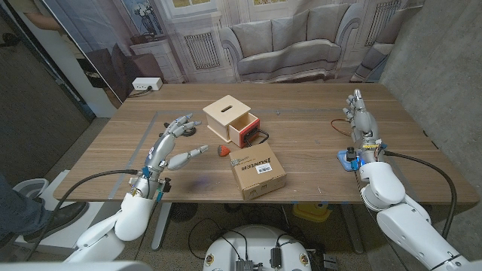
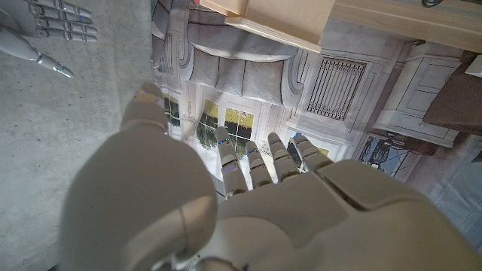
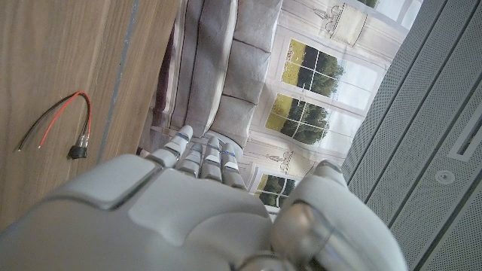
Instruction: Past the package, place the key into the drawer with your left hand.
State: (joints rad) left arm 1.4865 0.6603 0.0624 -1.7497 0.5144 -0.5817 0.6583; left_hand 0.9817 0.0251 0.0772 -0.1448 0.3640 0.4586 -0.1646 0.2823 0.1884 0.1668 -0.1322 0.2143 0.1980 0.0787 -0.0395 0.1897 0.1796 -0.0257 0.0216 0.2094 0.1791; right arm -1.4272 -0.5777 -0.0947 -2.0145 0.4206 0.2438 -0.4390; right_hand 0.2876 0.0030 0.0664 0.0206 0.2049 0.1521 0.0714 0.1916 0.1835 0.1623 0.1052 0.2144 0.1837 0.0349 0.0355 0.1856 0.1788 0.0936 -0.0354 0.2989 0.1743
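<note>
Fingers, left hand (image 1: 170, 144): spread apart, holding nothing, raised over the table (image 1: 113, 150) left of the package (image 1: 257, 172).
Fingers, right hand (image 1: 360, 120): straight and close together, empty, standing on edge near the right side.
Small red thing: lying on the table, just beside the cardboard package's corner.
Drawer (image 1: 245, 129): pulled open from the wooden box (image 1: 227, 115), behind the package.
Wire (image 3: 56, 120): red and black, on the wood near the right hand.

On my bench (image 1: 316, 162) I see a red and black wire (image 1: 340, 125) lying near the right side, and a small blue thing (image 1: 349, 159) near that edge. Behind hangs a backdrop (image 1: 279, 38) printed with a sofa.
</note>
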